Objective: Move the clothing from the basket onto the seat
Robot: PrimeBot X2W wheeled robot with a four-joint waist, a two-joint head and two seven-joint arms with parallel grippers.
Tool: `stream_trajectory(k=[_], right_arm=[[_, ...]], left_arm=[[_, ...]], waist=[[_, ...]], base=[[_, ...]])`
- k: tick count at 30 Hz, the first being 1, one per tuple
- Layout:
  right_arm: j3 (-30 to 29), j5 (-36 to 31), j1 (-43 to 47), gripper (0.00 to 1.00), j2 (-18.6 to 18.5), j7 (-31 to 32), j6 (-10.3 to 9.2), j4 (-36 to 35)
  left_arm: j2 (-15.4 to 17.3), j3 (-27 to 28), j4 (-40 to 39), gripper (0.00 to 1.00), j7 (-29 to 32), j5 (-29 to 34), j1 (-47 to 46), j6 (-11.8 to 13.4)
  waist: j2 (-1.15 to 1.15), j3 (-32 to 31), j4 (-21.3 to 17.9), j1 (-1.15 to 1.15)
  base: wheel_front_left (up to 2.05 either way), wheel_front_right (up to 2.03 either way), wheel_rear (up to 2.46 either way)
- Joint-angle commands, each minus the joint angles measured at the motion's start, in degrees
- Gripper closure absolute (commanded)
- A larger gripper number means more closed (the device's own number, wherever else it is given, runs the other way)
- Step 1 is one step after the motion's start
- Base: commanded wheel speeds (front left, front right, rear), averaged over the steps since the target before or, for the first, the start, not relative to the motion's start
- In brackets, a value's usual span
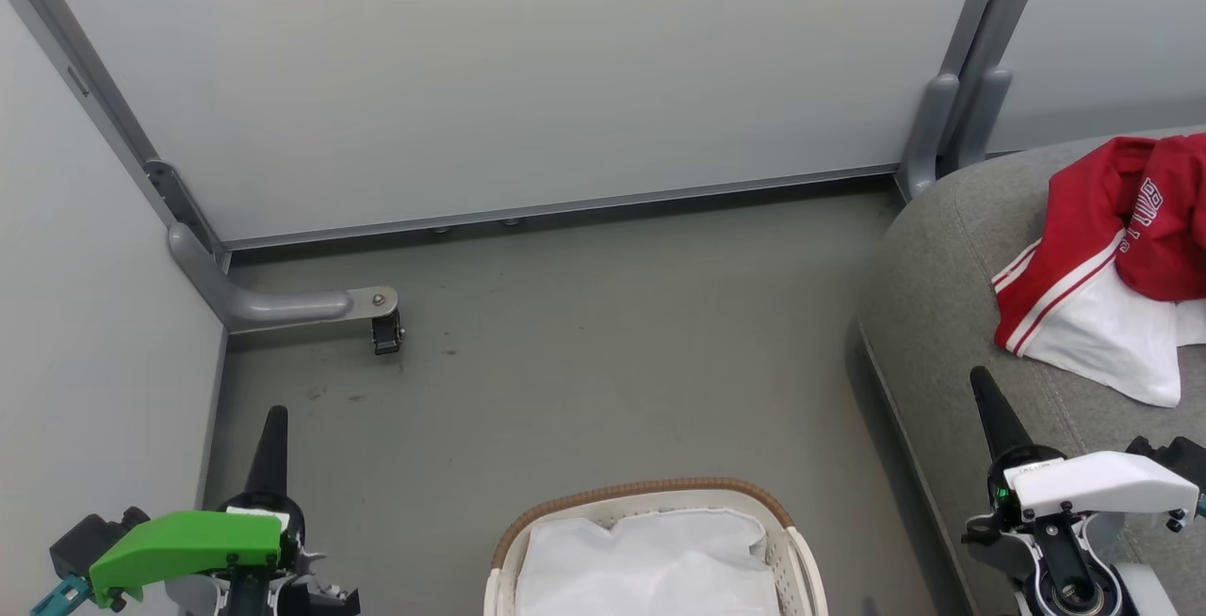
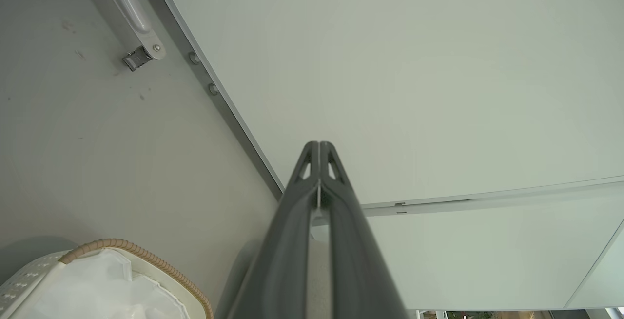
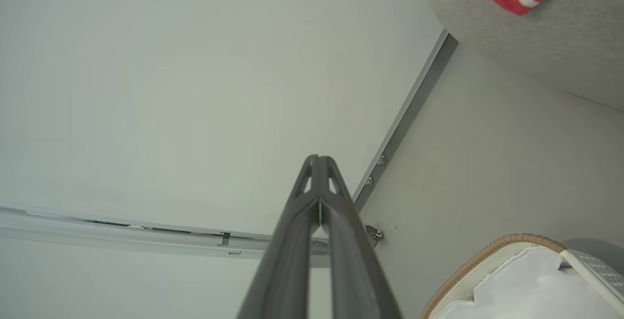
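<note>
On the seat (image 1: 942, 315), far right in the head view, the clothing (image 1: 1112, 258) lies in a crumpled heap, red over white, with striped trim on its left side. Basket (image 1: 650, 489) stands on the floor (image 1: 612, 343) at bottom centre, well apart from the heap, its white liner (image 1: 650, 559) showing inside. Left gripper (image 1: 274, 418) sits low left, fingers pressed together, holding nothing. Right gripper (image 1: 982, 380) sits low right, tip near the clothing but apart from it, fingers likewise closed and empty.
</note>
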Motion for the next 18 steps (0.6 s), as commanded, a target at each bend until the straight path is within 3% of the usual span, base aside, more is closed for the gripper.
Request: stream_trajectory(k=[1,18], right_arm=[[-0.29,1.35,0.27,1.0,-0.34,0.46,-0.02,-0.69],[-1.03,9.32,0.51,1.0,-0.41,2.44,-0.01,-1.46]], left_arm=[[0.35,0.38,-0.45,1.0,0.29,-1.08,-1.45,-0.41],[0.33,1.89,-0.92,1.0,2.37,-7.69,-2.02,-0.98]], waist=[[0.0,-0.01,-0.04,0.0],[0.0,-0.09,-0.57,0.0]], base=[[0.0,0.0,0.0],[0.0,0.0,0.0]])
